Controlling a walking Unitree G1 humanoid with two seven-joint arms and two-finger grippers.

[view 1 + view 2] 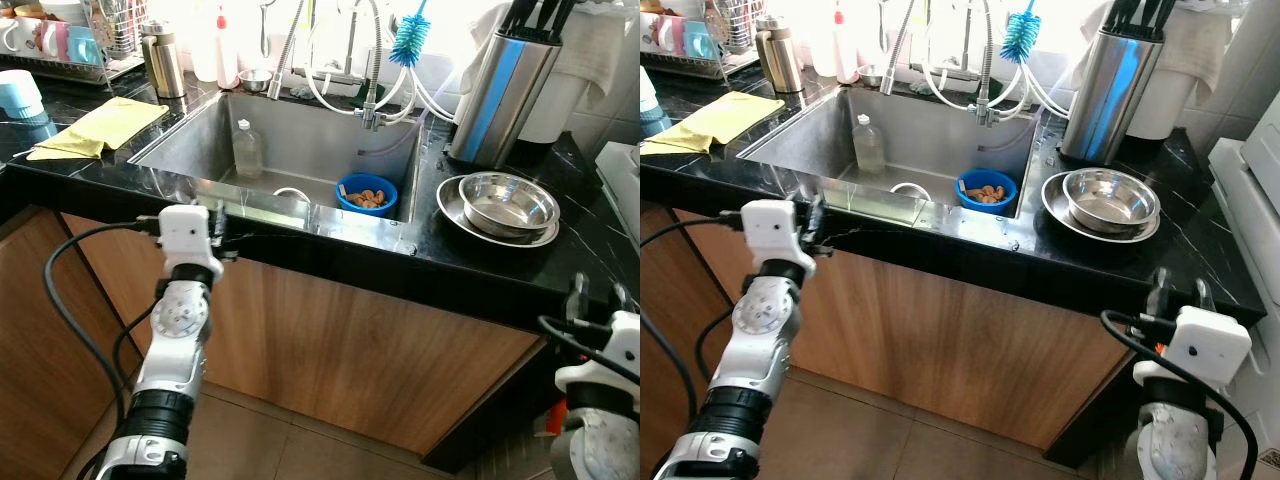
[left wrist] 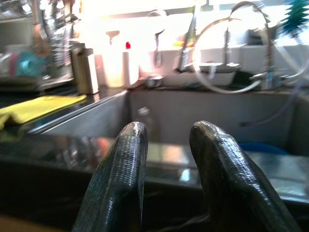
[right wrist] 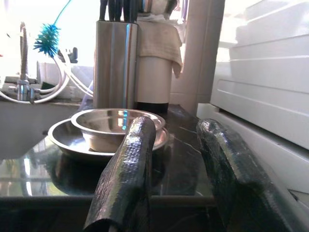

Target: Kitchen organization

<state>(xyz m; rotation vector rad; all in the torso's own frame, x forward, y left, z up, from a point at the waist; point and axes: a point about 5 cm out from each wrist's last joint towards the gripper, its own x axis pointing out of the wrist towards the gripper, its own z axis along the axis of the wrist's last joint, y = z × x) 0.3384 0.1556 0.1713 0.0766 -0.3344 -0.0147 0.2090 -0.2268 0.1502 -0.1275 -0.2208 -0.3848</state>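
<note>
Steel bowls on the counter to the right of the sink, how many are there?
2. A smaller steel bowl sits nested inside a wider, shallower steel bowl, on the black counter beside the knife block. Anything beneath them would be hidden.

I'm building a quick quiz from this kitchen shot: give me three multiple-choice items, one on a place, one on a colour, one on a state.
1. Where does the blue bowl sit?
A. in the sink
B. on the countertop
C. on the floor

2. What colour is the cloth left of the sink?
A. red
B. yellow
C. white

3. How are the left gripper's fingers?
A. shut on a bottle
B. open, holding nothing
C. shut on the cloth

Key: 1 A, it rests on the basin floor; 2 B, it is plainly yellow; 3 B, the left wrist view shows a bare gap between them.
</note>
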